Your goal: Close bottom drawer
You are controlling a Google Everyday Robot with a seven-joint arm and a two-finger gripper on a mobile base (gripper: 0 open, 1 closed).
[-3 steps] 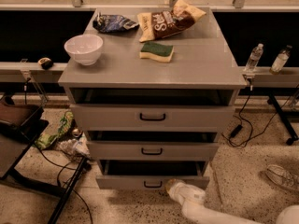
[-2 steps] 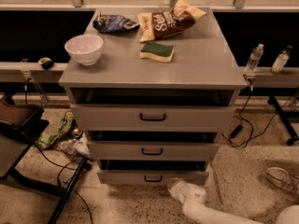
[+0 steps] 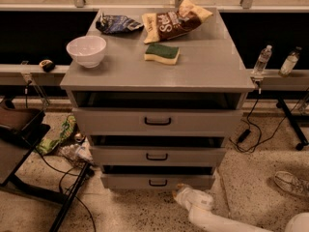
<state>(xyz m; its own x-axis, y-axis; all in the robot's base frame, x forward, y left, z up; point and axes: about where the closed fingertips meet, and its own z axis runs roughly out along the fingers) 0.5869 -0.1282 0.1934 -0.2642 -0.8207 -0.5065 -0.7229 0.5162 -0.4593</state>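
The bottom drawer is the lowest of three in the grey table, close to the speckled floor. Its narrow front with a small black bar handle stands a little forward, and a dark gap shows above it. The middle drawer and the top drawer also stand slightly out, each with a dark slot over its front.

The end effector is low down, just beside the right part of the bottom drawer's lower edge, at the tip of the white arm, which comes in from the lower right corner. Whether it touches the front cannot be told, but its jaws are apart.

On the table top sit a white bowl at the left, a green and yellow sponge near the middle, a brown chip bag behind it and a crumpled blue bag at the back left.

Left of the drawers, wrappers and litter lie on the floor beside a black stand with loose cables. To the right, a black cable trails across the floor, two water bottles stand on a ledge, and a shoe lies well apart from the arm.
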